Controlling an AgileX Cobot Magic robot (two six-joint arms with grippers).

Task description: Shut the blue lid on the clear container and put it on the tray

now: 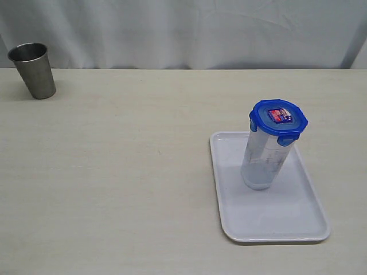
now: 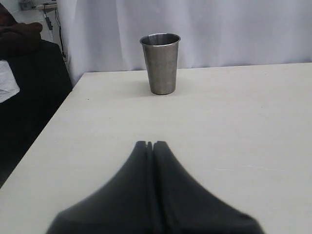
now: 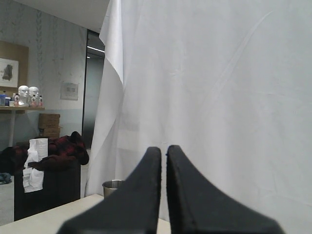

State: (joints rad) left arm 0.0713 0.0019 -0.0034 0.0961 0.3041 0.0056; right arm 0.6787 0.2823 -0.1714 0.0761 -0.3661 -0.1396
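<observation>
Container of tall frosted clear plastic (image 1: 262, 163), capped by the bright-blue snap-lock lid (image 1: 278, 117), stands on the flat white rectangular tray (image 1: 269, 223) on the pale counter (image 1: 126, 172), well apart from the steel cup (image 1: 32, 70), while the left gripper (image 2: 150, 144) and right gripper (image 3: 164, 148) are both pinched together, empty.

Open worktop (image 1: 126, 172) stretches between the steel cup (image 1: 33, 70) at far left and the tray (image 1: 275, 229), where the clear container (image 1: 264, 163) stands.

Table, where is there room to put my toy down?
Biggest bare patch: the table between the metal cup, far left, and the tray, right. The tray's near end is free too. Its middle is crowded by the container.
</observation>
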